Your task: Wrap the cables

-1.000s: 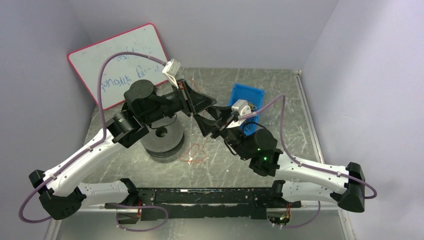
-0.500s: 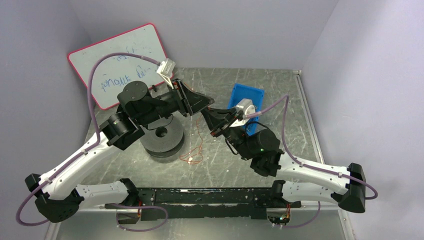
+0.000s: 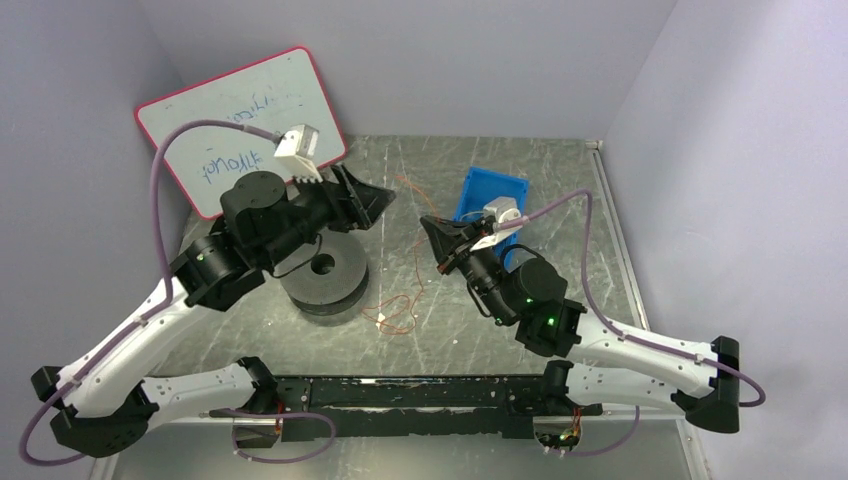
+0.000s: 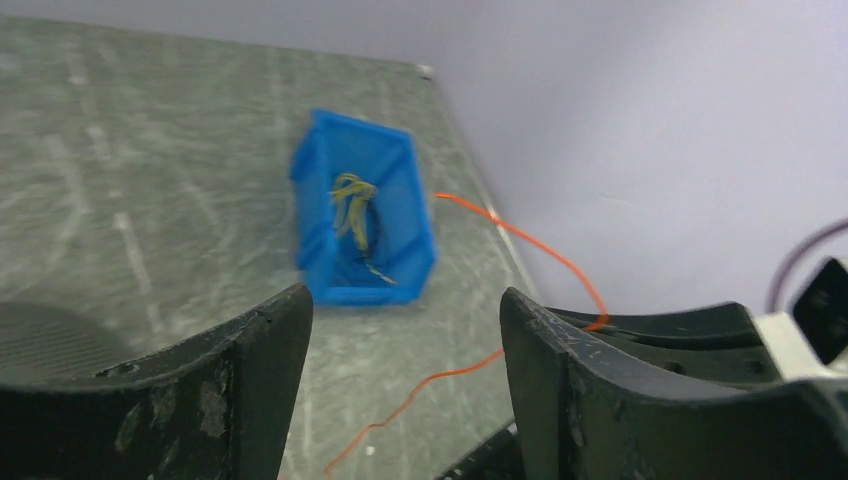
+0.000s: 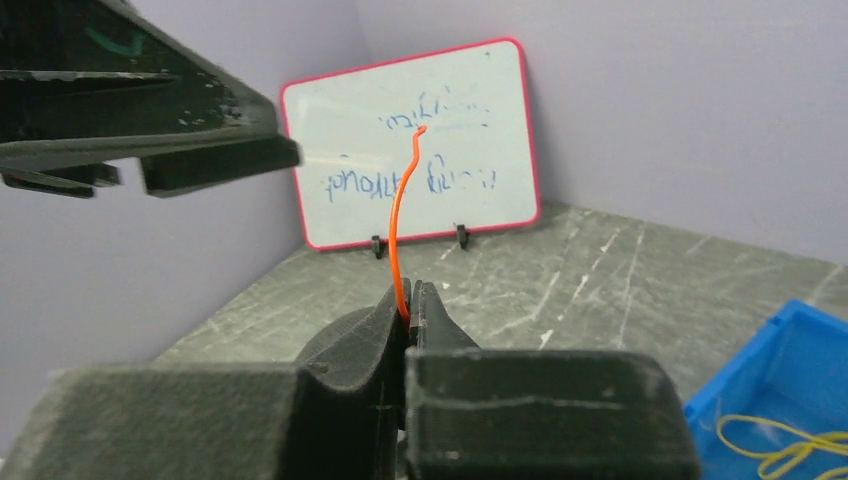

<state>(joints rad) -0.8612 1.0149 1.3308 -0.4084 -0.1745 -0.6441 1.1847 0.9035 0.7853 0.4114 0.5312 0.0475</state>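
The orange-red cable (image 3: 420, 262) runs from a loose tangle on the table, right of the dark grey spool (image 3: 322, 282), up to my right gripper (image 3: 428, 228). That gripper is shut on the cable (image 5: 396, 205), whose free end curls upward past the fingertips (image 5: 426, 300). My left gripper (image 3: 372, 198) hangs open above the spool's far side, with nothing between its fingers (image 4: 265, 345). In the left wrist view the orange cable (image 4: 520, 240) crosses behind them. Yellow cables (image 4: 350, 200) lie inside the blue bin (image 4: 400, 285).
The blue bin (image 3: 478, 190) stands at the back right, just behind the right arm. A red-framed whiteboard (image 3: 240, 120) leans on the back left wall. Lilac hoses loop off both arms. A black rail (image 3: 400, 392) runs along the near edge.
My left gripper has opened, let go of the orange cable and drawn back to the left. The right gripper has shut on the cable and shifted slightly right.
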